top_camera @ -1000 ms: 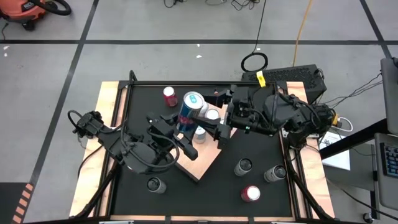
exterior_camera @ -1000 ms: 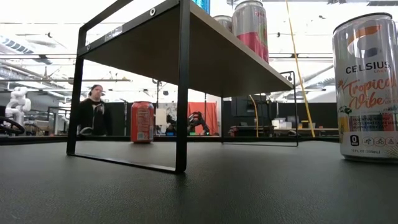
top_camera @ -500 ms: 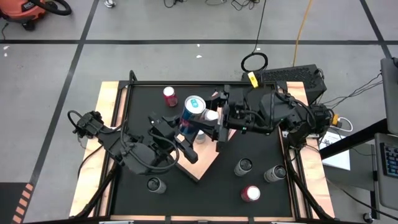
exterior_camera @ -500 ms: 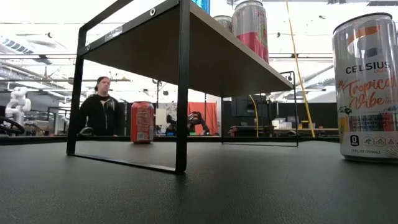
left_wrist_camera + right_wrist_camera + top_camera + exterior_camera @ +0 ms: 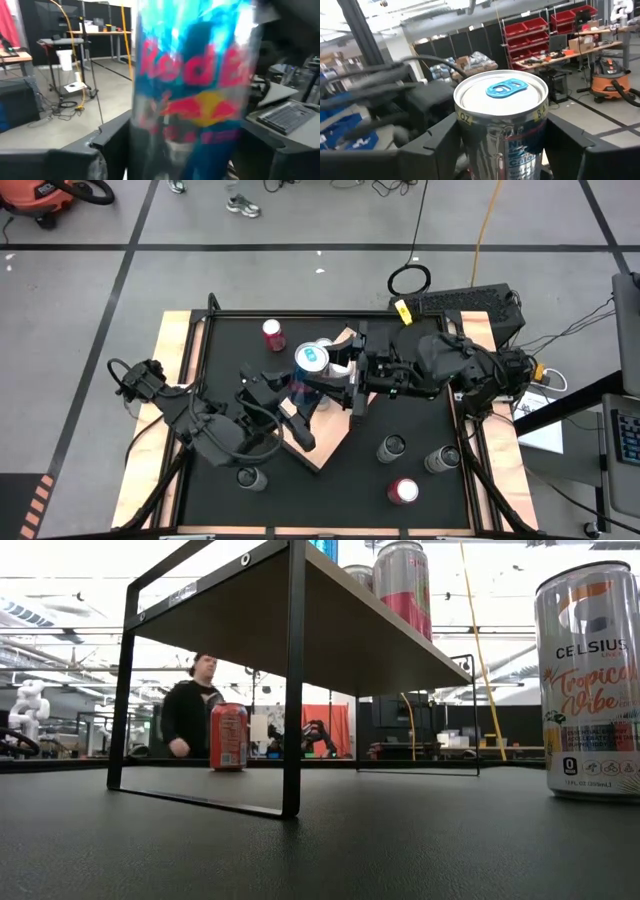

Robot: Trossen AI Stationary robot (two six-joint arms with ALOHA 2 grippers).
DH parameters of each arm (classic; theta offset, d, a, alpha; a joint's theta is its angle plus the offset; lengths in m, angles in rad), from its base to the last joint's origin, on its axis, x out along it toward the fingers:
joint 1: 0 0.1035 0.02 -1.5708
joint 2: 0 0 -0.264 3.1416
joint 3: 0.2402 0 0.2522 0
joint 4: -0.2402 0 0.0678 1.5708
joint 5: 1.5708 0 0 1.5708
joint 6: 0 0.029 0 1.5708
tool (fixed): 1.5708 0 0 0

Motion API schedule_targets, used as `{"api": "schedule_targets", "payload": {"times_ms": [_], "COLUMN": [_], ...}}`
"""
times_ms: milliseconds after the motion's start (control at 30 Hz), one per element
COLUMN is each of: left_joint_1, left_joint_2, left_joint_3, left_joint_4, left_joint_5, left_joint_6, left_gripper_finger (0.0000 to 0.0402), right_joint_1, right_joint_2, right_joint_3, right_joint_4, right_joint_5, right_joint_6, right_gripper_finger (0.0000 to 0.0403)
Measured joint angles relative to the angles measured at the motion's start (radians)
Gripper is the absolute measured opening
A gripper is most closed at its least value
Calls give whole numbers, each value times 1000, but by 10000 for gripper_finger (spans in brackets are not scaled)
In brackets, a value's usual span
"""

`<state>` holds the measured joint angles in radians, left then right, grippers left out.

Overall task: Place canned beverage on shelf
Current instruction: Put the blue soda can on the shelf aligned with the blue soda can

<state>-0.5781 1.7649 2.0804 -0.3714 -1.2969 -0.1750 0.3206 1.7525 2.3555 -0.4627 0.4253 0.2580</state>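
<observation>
Going left to right, we see the left gripper open around the blue Red Bull can low on its body above the shelf. The right gripper has moved in and narrowed around the can and now grips it. A handover seems underway. The can is tall, silver-topped, blue-tabbed.

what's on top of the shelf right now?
In the low view, a pink can and a second can behind it stand on the shelf. From above, both arms cover much of the board, hiding whether the blue can rests on it.
</observation>
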Motion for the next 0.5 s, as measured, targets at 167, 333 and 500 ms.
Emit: {"api": "schedule_targets", "payload": {"times_ms": [167, 333, 500], "left_joint_1": [-25, -49, -61], "left_joint_2": [-1, -2, -29], "left_joint_3": [0, 0, 0], "left_joint_4": [0, 20, 25], "left_joint_5": [16, 33, 104], "left_joint_6": [-1, -3, -24], "left_gripper_finger": [317, 333, 334], "right_joint_1": [0, 0, 0], "right_joint_2": [-8, -28, -55], "right_joint_3": [0, 0, 0], "right_joint_4": [-6, -23, -76], "right_joint_5": [-3, -38, -58], "right_joint_6": [3, 25, 28], "right_gripper_finger": [214, 214, 214]}}
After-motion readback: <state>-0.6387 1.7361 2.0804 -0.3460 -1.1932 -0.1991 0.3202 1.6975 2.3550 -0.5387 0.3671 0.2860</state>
